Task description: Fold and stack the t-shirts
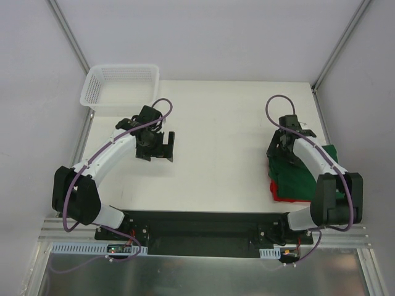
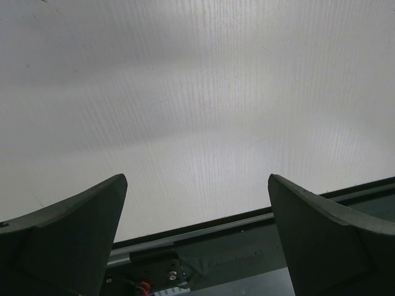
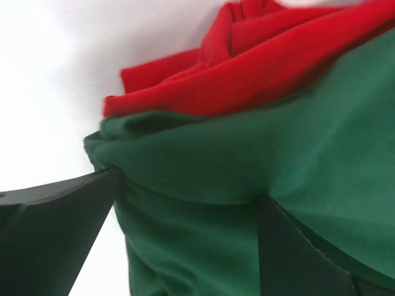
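Right end effector: jaws spread wide, holding nothing. You see the rounded edge of the green shirt bulging between the fingers; contact with the cloth cannot be told. The red shirt lies against the green one, its folds showing just beyond.

From above, the green shirt sits on top of the red one, which shows as a thin strip along the stack's near-left edge. The stack lies near the right edge of the table.

Left end effector: jaws wide open, nothing between them, over bare table at left. The basket stands just beyond it at the far-left corner. A wide stretch of white table separates your two end effectors.
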You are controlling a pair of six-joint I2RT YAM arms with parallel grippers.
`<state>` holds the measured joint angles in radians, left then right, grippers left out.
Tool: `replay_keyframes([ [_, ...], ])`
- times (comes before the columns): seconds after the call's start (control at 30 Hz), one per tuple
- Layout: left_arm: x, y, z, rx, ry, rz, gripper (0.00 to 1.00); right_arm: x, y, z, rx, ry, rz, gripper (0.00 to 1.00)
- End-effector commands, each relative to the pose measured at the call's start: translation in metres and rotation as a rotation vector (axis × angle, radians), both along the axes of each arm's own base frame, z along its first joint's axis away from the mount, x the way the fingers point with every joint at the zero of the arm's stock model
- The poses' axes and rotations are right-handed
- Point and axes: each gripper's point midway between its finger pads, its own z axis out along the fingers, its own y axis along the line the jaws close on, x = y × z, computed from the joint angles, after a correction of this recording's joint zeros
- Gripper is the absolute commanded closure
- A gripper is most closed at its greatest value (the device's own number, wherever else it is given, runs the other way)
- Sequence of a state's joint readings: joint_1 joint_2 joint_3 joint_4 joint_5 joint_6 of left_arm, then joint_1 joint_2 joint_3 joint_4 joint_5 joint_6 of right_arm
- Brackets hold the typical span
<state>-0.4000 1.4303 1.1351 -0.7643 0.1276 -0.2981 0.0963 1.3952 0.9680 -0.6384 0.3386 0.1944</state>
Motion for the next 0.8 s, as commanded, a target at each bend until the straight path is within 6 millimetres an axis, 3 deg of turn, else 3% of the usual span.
replay_keyframes([
  [0.0, -0.003, -0.001, 0.005, -0.010, -0.020, -0.014, 0.01, -0.008, 0.002, -0.030, 0.035, 0.083, -0.036, 0.04],
  [0.2, -0.002, -0.001, 0.004, -0.006, -0.017, -0.017, 0.01, -0.026, -0.009, -0.048, -0.005, 0.200, -0.056, 0.04],
  [0.67, -0.001, -0.003, 0.002, -0.011, -0.008, -0.023, 0.01, -0.078, -0.035, -0.040, -0.058, 0.257, -0.107, 0.04],
  [0.77, -0.002, -0.004, 0.002, -0.016, -0.006, -0.025, 0.01, -0.080, -0.037, -0.038, -0.047, 0.238, -0.123, 0.04],
])
